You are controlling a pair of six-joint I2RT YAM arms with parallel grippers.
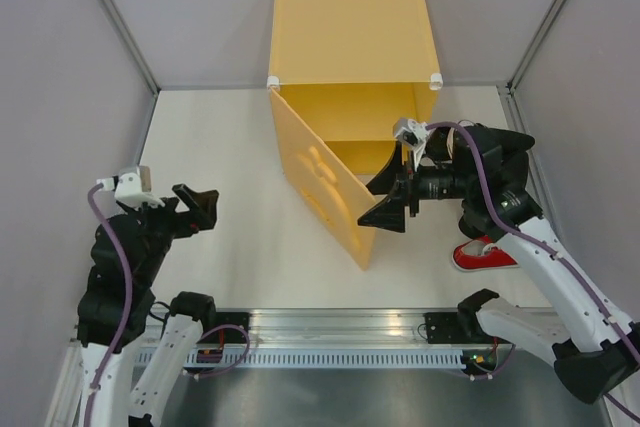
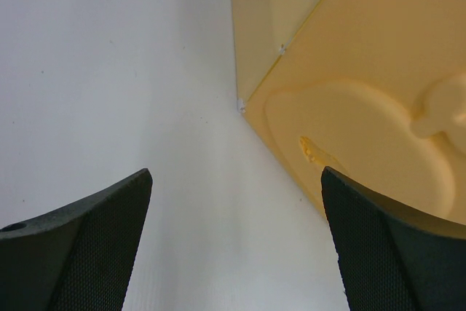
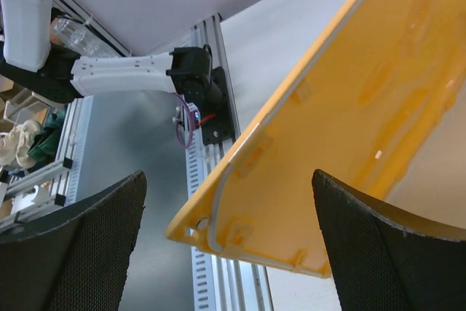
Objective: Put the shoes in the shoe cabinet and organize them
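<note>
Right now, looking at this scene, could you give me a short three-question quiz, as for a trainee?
1. True or false: the hinged door of the yellow-orange plastic shoe cabinet is shut.
2. Where is the red canvas sneaker with the white sole? A on the cabinet's roof; B on the white table beside the right arm; C hanging on the door.
3. Fill in: the left gripper and right gripper both have jaws standing ____.
Key: 1 false; 2 B; 3 open.

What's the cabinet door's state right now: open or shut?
Open. The door stands swung out from the shoe cabinet toward the arms, leaving its front uncovered.
</note>
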